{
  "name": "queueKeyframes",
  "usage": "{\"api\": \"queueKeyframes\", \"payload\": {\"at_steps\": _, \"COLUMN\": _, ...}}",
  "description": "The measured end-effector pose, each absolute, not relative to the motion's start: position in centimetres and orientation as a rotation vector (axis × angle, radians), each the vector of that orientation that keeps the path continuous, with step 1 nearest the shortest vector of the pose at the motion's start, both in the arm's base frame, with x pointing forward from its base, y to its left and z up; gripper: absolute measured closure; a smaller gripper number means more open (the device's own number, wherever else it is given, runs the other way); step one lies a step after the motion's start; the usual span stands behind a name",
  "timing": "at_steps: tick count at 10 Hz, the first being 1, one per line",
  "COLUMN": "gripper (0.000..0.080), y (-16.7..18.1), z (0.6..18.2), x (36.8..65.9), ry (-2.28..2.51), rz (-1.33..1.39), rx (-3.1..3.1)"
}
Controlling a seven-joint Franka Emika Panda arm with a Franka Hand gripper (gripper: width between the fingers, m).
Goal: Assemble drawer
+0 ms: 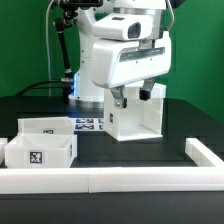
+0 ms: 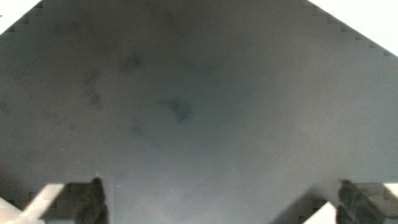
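The drawer's white boxy housing (image 1: 136,117) stands upright on the black table, right of centre in the exterior view, its open side facing the camera. Two shallow white trays lie at the exterior view's left: one further back (image 1: 46,127) and one in front with a black-and-white tag (image 1: 40,152). My gripper (image 1: 128,98) hangs in front of the housing's upper middle part; whether it touches is unclear. In the wrist view the gripper (image 2: 217,198) is open, its dark fingers (image 2: 75,202) wide apart, with only blurred dark grey surface between them.
A long white border rail (image 1: 110,180) runs along the table's front and turns back at the exterior view's right (image 1: 205,155). The marker board (image 1: 90,124) lies flat between the trays and the housing. The arm's white base (image 1: 95,60) stands behind.
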State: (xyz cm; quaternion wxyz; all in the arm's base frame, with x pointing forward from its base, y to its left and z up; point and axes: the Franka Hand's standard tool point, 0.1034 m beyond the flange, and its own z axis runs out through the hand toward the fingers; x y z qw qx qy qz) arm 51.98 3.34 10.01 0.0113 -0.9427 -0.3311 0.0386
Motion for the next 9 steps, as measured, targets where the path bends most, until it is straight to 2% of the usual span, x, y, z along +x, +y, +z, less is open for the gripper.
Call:
{"api": "queueKeyframes", "payload": {"at_steps": 3, "gripper": 0.0150, "y": 3.6, "z": 10.0, "x": 51.4, "ry": -0.636, "rz": 0.110, "rx": -3.048}}
{"api": "queueKeyframes", "payload": {"at_steps": 5, "gripper": 0.0150, "y": 4.6, "z": 10.0, "x": 49.0, "ry": -0.314, "rz": 0.146, "rx": -3.083}}
{"api": "queueKeyframes", "payload": {"at_steps": 6, "gripper": 0.0150, "y": 5.1, "z": 10.1, "x": 48.2, "ry": -0.310, "rz": 0.153, "rx": -3.084}}
{"api": "queueKeyframes", "payload": {"at_steps": 9, "gripper": 0.0150, "y": 7.0, "z": 12.4, "x": 45.6, "ry": -0.267, "rz": 0.138, "rx": -3.095}}
